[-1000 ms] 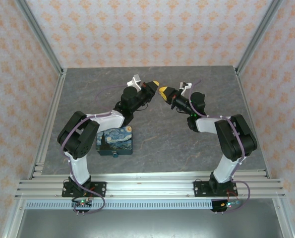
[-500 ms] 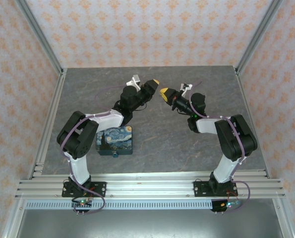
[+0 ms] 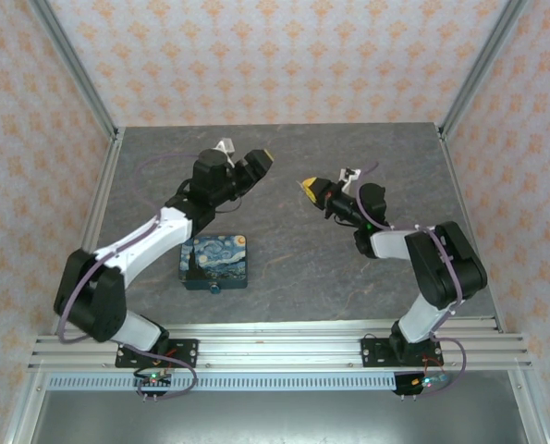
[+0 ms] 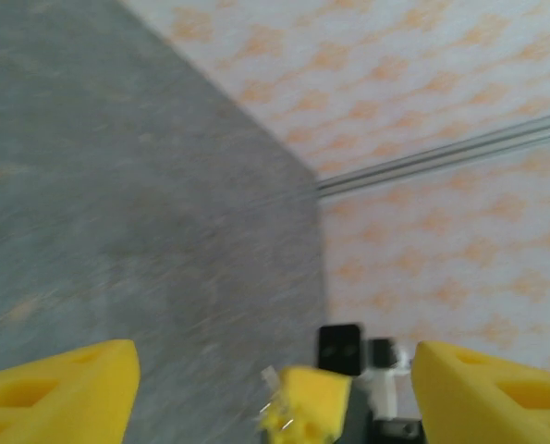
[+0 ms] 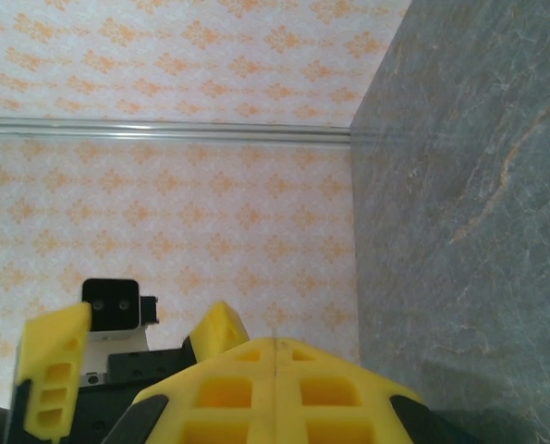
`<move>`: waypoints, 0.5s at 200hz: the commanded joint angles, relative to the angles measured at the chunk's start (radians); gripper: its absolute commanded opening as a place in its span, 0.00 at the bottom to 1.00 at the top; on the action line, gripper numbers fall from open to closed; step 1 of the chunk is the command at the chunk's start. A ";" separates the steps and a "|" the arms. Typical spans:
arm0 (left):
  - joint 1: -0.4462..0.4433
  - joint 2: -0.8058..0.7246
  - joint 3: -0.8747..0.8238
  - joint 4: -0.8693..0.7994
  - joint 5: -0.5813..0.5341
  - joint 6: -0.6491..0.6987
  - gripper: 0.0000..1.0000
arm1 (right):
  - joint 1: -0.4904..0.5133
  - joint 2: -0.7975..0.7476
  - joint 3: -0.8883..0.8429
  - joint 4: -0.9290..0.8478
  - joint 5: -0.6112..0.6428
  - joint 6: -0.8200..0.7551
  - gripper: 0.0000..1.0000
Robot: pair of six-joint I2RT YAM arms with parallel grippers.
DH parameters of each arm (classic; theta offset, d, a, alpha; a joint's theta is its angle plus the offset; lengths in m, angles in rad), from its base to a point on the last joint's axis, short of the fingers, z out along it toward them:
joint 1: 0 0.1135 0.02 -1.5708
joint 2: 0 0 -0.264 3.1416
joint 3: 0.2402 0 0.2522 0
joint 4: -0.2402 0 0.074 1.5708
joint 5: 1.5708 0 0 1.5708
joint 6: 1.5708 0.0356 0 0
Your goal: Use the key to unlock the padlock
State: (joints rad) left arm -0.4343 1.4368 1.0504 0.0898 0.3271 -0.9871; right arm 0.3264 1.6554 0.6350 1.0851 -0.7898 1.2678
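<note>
With left claw (image 3: 261, 159) spread and right claw (image 3: 308, 188) pressed together above the bench (image 3: 348, 273), lower both toward the padlock (image 3: 215, 288) at the painted box's (image 3: 214, 259) near edge, steadying it before inserting the key.

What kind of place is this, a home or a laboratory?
Probably a laboratory robot cell: the left arm and the right arm are bolted to an aluminium rail, and patterned wall panels enclose the grey table.
</note>
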 commanded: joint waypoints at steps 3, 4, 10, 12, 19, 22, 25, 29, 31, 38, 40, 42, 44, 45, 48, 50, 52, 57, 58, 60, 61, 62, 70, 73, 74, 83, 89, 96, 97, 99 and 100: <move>0.020 -0.128 -0.047 -0.483 -0.093 0.155 0.81 | -0.004 -0.071 -0.041 -0.017 -0.007 -0.050 0.00; 0.020 -0.135 -0.050 -0.496 -0.098 0.156 0.81 | -0.004 -0.072 -0.043 -0.020 -0.007 -0.052 0.00; 0.022 -0.171 -0.067 -0.554 -0.121 0.158 0.81 | -0.004 -0.085 -0.053 -0.032 -0.006 -0.059 0.00; 0.022 -0.179 -0.075 -0.572 -0.129 0.156 0.82 | -0.005 -0.088 -0.056 -0.036 -0.005 -0.061 0.00; 0.025 -0.223 -0.102 -0.628 -0.156 0.149 0.82 | -0.004 -0.099 -0.063 -0.043 -0.003 -0.066 0.00; 0.027 -0.241 -0.113 -0.652 -0.168 0.146 0.82 | -0.004 -0.103 -0.066 -0.045 -0.004 -0.067 0.00; 0.027 -0.260 -0.127 -0.672 -0.183 0.142 0.83 | -0.005 -0.106 -0.069 -0.046 -0.005 -0.068 0.00; 0.028 -0.285 -0.143 -0.701 -0.202 0.137 0.83 | -0.006 -0.109 -0.073 -0.046 -0.005 -0.067 0.00; 0.028 -0.296 -0.151 -0.712 -0.211 0.136 0.83 | -0.006 -0.112 -0.075 -0.046 -0.005 -0.066 0.00; 0.029 -0.342 -0.181 -0.754 -0.248 0.129 0.86 | -0.008 -0.120 -0.080 -0.046 -0.008 -0.064 0.00; 0.028 -0.356 -0.190 -0.764 -0.258 0.126 0.87 | -0.009 -0.121 -0.081 -0.047 -0.010 -0.065 0.00; 0.029 -0.368 -0.198 -0.774 -0.269 0.123 0.87 | -0.009 -0.123 -0.082 -0.047 -0.010 -0.065 0.00; 0.030 -0.380 -0.207 -0.784 -0.279 0.121 0.88 | -0.010 -0.126 -0.084 -0.047 -0.012 -0.065 0.00; 0.030 -0.386 -0.212 -0.789 -0.285 0.119 0.88 | -0.010 -0.127 -0.084 -0.047 -0.012 -0.065 0.00; 0.031 -0.403 -0.223 -0.800 -0.298 0.114 0.88 | -0.011 -0.130 -0.087 -0.048 -0.013 -0.064 0.00; 0.033 -0.415 -0.232 -0.807 -0.308 0.111 0.88 | -0.012 -0.133 -0.088 -0.049 -0.015 -0.065 0.00; 0.033 -0.427 -0.241 -0.815 -0.316 0.107 0.88 | -0.012 -0.135 -0.089 -0.050 -0.015 -0.065 0.00; 0.035 -0.453 -0.262 -0.831 -0.335 0.097 0.90 | -0.015 -0.140 -0.090 -0.053 -0.014 -0.065 0.00; 0.035 -0.458 -0.265 -0.834 -0.338 0.096 0.90 | -0.015 -0.141 -0.092 -0.053 -0.014 -0.065 0.00; 0.035 -0.466 -0.274 -0.839 -0.346 0.091 0.91 | -0.016 -0.144 -0.092 -0.055 -0.016 -0.065 0.00; 0.036 -0.471 -0.278 -0.842 -0.349 0.090 0.92 | -0.016 -0.144 -0.092 -0.055 -0.016 -0.065 0.00; 0.037 -0.475 -0.281 -0.844 -0.353 0.087 0.92 | -0.017 -0.145 -0.092 -0.056 -0.016 -0.065 0.00; 0.043 -0.505 -0.313 -0.860 -0.374 0.071 0.92 | -0.023 -0.152 -0.092 -0.063 -0.020 -0.067 0.00; 0.045 -0.516 -0.323 -0.865 -0.379 0.065 0.92 | -0.024 -0.152 -0.092 -0.064 -0.021 -0.068 0.00; 0.046 -0.518 -0.326 -0.866 -0.382 0.063 0.93 | -0.024 -0.153 -0.092 -0.065 -0.022 -0.068 0.00; 0.050 -0.539 -0.354 -0.877 -0.398 0.048 0.93 | -0.029 -0.158 -0.090 -0.066 -0.027 -0.067 0.00; 0.051 -0.548 -0.369 -0.884 -0.409 0.039 0.93 | -0.031 -0.159 -0.089 -0.066 -0.029 -0.066 0.00; 0.052 -0.554 -0.384 -0.886 -0.419 0.033 0.93 | -0.035 -0.160 -0.088 -0.065 -0.032 -0.065 0.00; 0.052 -0.555 -0.387 -0.886 -0.421 0.033 0.93 | -0.035 -0.161 -0.087 -0.065 -0.031 -0.065 0.00; 0.052 -0.556 -0.391 -0.887 -0.424 0.031 0.93 | -0.035 -0.162 -0.087 -0.067 -0.033 -0.065 0.00; 0.052 -0.557 -0.393 -0.888 -0.425 0.030 0.93 | -0.035 -0.162 -0.087 -0.067 -0.034 -0.065 0.00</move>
State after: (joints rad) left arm -0.3916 0.9058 0.7052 -0.6960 0.0162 -0.9157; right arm 0.3035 1.5249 0.5465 1.0054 -0.7956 1.2251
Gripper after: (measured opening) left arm 0.928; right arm 0.043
